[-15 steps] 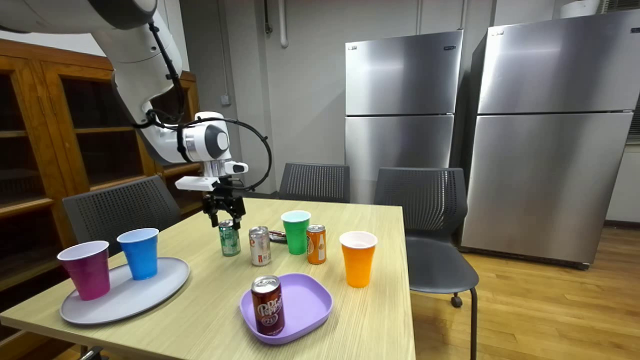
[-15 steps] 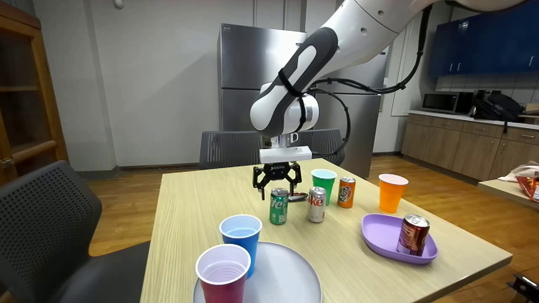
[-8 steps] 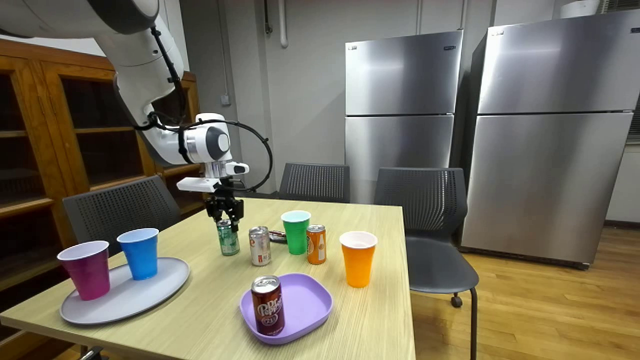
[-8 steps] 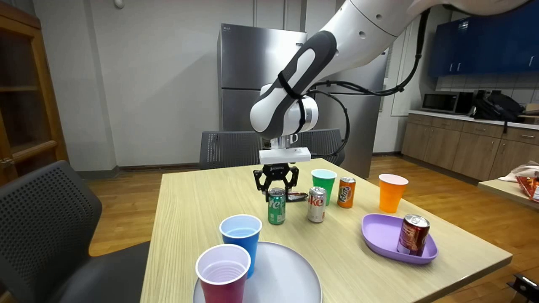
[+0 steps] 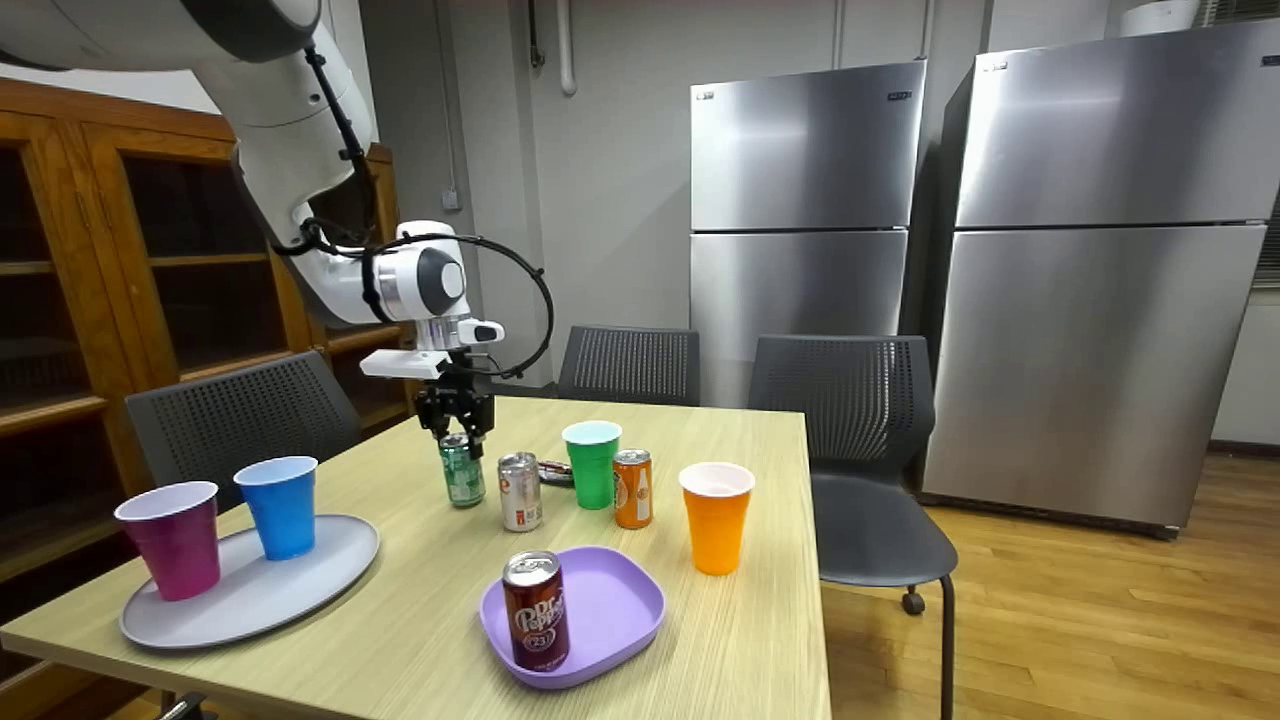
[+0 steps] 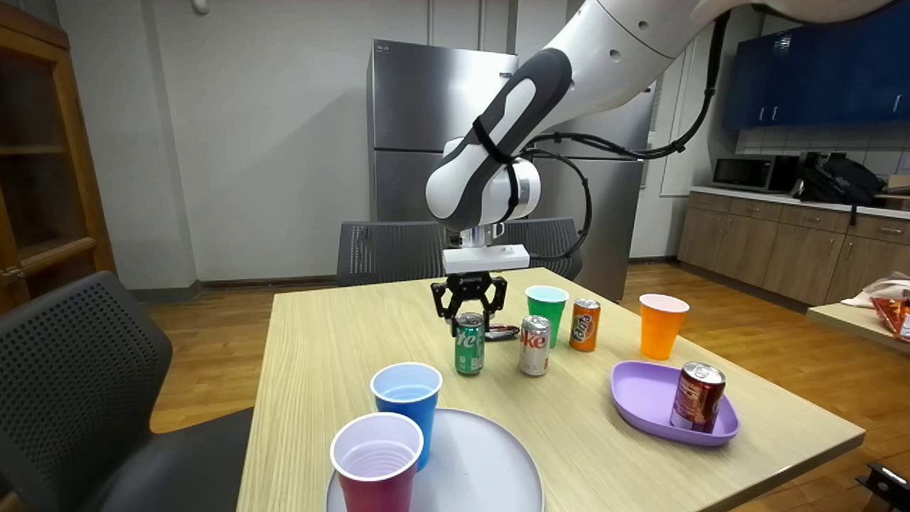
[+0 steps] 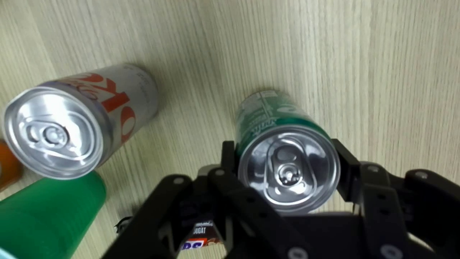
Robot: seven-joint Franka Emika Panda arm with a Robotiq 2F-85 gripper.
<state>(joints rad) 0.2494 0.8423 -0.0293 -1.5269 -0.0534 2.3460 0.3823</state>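
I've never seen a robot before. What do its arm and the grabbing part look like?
The arm is thick and rounded, white with dark grey panels. Black cables run along it, strapped with black bands. Under a white block sits the black gripper, with two hinged fingers and round grey bolts.

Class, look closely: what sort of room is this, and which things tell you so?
Most likely a kitchen or break room: two tall silver fridges stand at the back, and a microwave sits below blue wall cupboards.
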